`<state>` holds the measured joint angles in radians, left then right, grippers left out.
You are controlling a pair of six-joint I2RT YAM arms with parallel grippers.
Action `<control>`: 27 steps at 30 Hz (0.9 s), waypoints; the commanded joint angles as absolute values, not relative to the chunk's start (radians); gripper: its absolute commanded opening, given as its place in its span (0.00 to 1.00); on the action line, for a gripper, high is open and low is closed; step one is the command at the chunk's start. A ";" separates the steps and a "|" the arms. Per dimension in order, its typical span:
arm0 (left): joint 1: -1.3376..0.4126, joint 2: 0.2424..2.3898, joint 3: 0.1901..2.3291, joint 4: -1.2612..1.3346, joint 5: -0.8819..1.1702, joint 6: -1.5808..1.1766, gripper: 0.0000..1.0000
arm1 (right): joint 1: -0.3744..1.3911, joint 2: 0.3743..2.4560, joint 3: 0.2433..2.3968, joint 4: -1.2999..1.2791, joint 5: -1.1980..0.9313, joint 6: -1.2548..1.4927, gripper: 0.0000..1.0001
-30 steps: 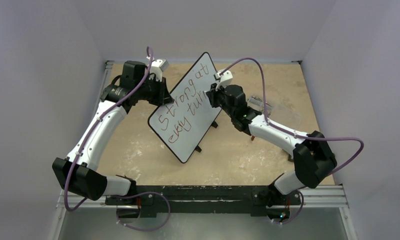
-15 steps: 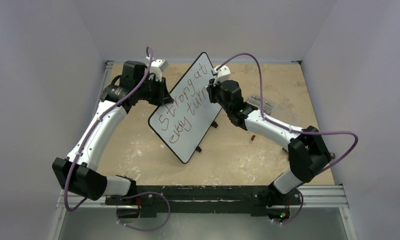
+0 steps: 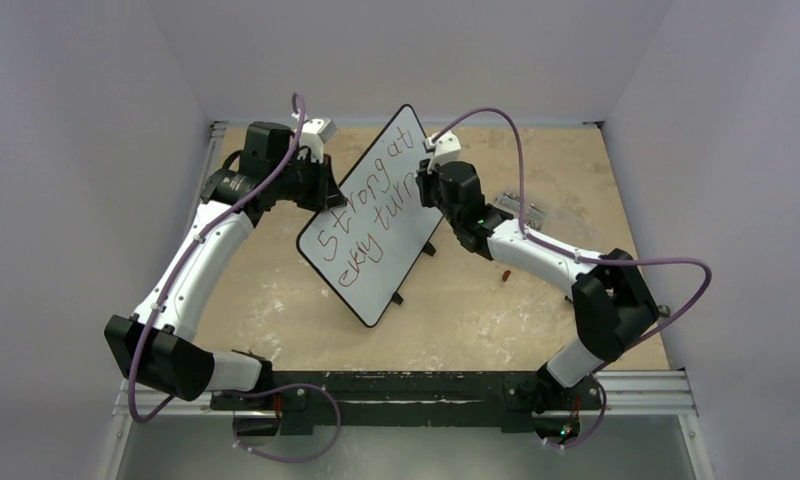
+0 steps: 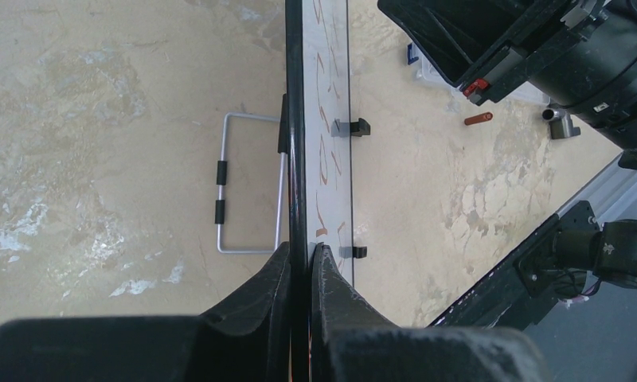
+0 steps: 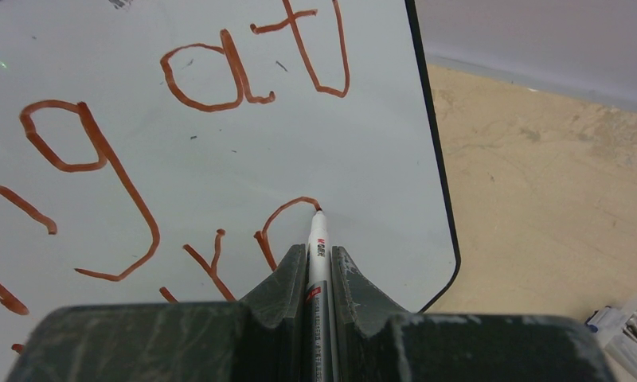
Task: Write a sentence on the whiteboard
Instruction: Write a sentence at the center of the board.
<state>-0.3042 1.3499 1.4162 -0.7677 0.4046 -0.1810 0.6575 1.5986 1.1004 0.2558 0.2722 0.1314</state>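
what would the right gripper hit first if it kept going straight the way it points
The whiteboard. The marker clamped in the jaws of the right gripper touches the white face with its tip, at a reddish-brown stroke, so going on would likely just press the marker into it.

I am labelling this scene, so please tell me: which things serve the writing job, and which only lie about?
For the job: whiteboard, its edge held by the left pincer; sentence; marker in the right pincer.
Lying about: clear plastic box; small red cap.
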 commanded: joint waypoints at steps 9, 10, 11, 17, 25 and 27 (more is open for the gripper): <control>-0.310 1.314 1.427 -0.724 0.364 -0.097 0.00 | 0.663 1.575 1.025 0.271 0.227 0.180 0.00; -0.310 1.314 1.426 -0.725 0.365 -0.097 0.00 | 0.662 1.574 1.022 0.272 0.227 0.181 0.00; -0.310 1.314 1.426 -0.725 0.365 -0.097 0.00 | 0.662 1.574 1.020 0.272 0.226 0.181 0.00; -0.310 1.312 1.426 -0.726 0.364 -0.097 0.00 | 0.664 1.560 1.017 0.266 0.238 0.178 0.00; -0.310 1.312 1.425 -0.727 0.358 -0.097 0.00 | 0.658 1.486 0.985 0.265 0.262 0.183 0.00; -0.310 1.313 1.426 -0.729 0.355 -0.097 0.00 | 0.648 1.462 0.961 0.286 0.251 0.200 0.00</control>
